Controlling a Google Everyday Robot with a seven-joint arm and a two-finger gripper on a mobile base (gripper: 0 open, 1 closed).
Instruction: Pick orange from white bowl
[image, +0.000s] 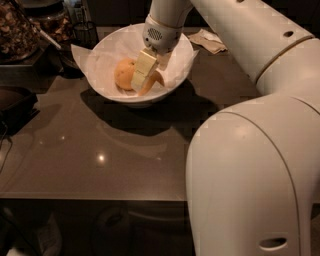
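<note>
The white bowl (172, 86) stands at the back middle of the dark table, lined with crinkled white paper whose corners stick out over the rim. A yellow-orange fruit (124, 73) lies inside it, left of centre. A second patch of orange skin (153, 82) shows just right of the gripper; I cannot tell whether it is a separate fruit. My gripper (142, 82) reaches down into the bowl from above and sits right against the fruit, hiding its right side.
My white arm (250, 150) fills the right side of the view. A crumpled napkin (210, 41) lies behind the bowl to the right. A container of dark pieces (17, 30) and a dark glass (85, 32) stand at the back left. A dark tray (15, 102) sits at the left edge.
</note>
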